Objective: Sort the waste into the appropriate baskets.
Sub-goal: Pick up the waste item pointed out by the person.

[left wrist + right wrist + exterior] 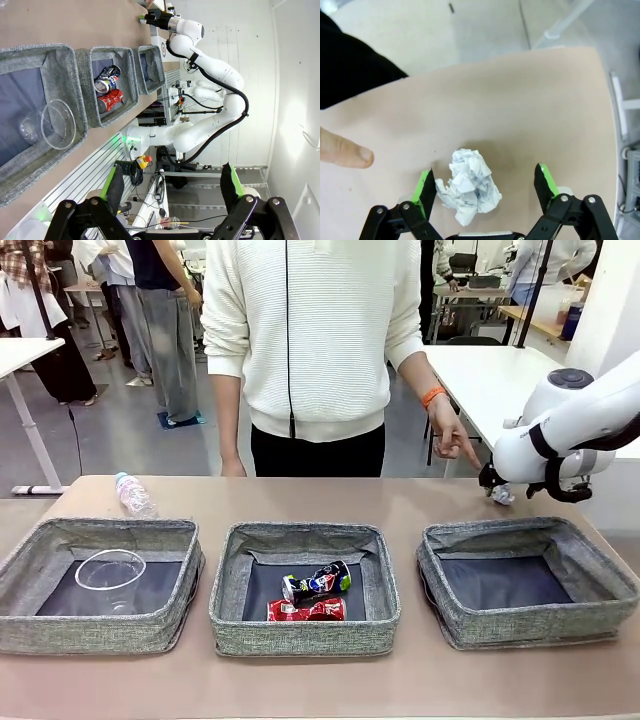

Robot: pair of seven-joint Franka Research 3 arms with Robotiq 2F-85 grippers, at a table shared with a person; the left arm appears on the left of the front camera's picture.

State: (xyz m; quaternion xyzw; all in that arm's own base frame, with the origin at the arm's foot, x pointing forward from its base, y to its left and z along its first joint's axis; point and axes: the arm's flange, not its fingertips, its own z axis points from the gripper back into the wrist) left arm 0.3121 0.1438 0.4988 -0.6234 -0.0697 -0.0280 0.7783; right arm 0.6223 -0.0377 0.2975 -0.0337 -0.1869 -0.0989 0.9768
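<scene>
1. Front view: the light brown tabletop carries three shallow grey woven fabric baskets in a row. The left basket holds a clear plastic cup standing upright. The middle basket holds a dark printed drink can just behind a crushed red can. The right basket shows its dark flat bottom. A clear plastic bottle lies on the table behind the left basket. My right gripper is low at the far right corner, over a crumpled white paper ball, near a person's pointing hand. Behind are a grey floor, white tables and standing people.
2. Left wrist view: my left gripper is spread wide and holds nothing, off the table's near edge, facing a white wall.
3. Right wrist view: my right gripper's green pads stand wide apart. The paper ball rests on the tabletop between them, nearer one pad, unsqueezed. The person's fingertip lies nearby.
</scene>
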